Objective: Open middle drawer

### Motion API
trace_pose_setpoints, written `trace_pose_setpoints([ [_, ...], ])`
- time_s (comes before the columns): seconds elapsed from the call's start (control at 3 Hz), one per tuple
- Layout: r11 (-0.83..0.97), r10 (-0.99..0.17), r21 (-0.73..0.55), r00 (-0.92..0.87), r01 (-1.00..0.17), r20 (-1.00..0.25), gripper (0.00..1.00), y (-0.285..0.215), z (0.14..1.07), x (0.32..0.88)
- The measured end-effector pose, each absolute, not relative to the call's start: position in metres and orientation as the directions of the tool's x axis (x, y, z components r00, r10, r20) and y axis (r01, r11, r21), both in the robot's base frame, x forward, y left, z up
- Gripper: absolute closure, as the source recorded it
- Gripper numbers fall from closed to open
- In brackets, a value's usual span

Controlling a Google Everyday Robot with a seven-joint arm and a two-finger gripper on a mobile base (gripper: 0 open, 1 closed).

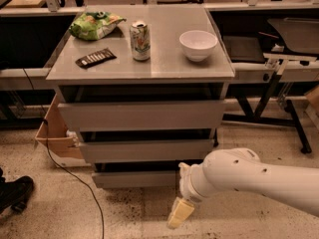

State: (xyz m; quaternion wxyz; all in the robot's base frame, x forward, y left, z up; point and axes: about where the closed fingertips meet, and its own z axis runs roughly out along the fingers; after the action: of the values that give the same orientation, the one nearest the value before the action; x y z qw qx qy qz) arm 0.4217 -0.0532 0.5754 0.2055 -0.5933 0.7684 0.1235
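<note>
Speckled floor, grey cabinet (pixel 164 59) centre. Middle drawer (pixel 147 150) shut, between top drawer (pixel 142 114) and bottom drawer (pixel 134 179). Gripper (pixel 180 213) low, near right, clear of fronts; open. Risk: fronts alike, gripper nearest bottom drawer, may catch wrong one.

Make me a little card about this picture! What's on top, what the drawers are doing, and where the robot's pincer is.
on top: green snack bag, can, white bowl, dark wrapped bar
drawers: three grey ones, all look shut
middle drawer: shut, nothing touching it
pincer: low near the floor, in front of the bottom drawer, by its right end
arm: white, from the right edge
</note>
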Motion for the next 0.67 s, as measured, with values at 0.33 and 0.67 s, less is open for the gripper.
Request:
trace_pose_setpoints([
  [0.33,0.27,-0.86,-0.055,-0.215,-0.961,-0.464,0.0,-0.054,0.575,0.422],
  [0.67,0.299,-0.84,-0.073,-0.226,-0.952,-0.493,0.0,-0.056,0.563,0.439],
])
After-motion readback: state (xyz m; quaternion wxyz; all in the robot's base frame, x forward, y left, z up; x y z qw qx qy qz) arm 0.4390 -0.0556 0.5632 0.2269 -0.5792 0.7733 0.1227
